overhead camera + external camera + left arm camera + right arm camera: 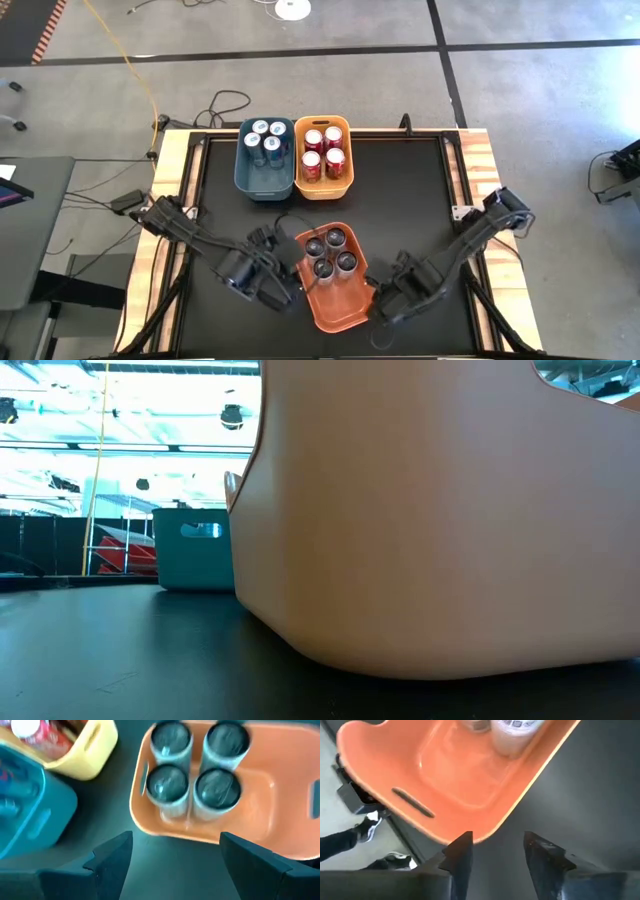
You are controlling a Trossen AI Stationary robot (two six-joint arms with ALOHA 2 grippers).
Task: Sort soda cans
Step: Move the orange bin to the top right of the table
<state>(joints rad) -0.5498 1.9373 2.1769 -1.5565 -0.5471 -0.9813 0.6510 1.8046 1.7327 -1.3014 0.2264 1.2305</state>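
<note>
Right gripper [492, 852] hangs beside the orange bin [470, 795], fingers parted and empty; left gripper [175, 857] is open too. 4 grey cans [331, 252] stand inside; any approach should clear the rim.

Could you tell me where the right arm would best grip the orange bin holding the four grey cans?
Probably the orange bin's thin rim at its near right corner, coming from the right, where the right gripper already sits with jaws apart. The wall there is upright, and the grey cans cluster at the far end.
</note>
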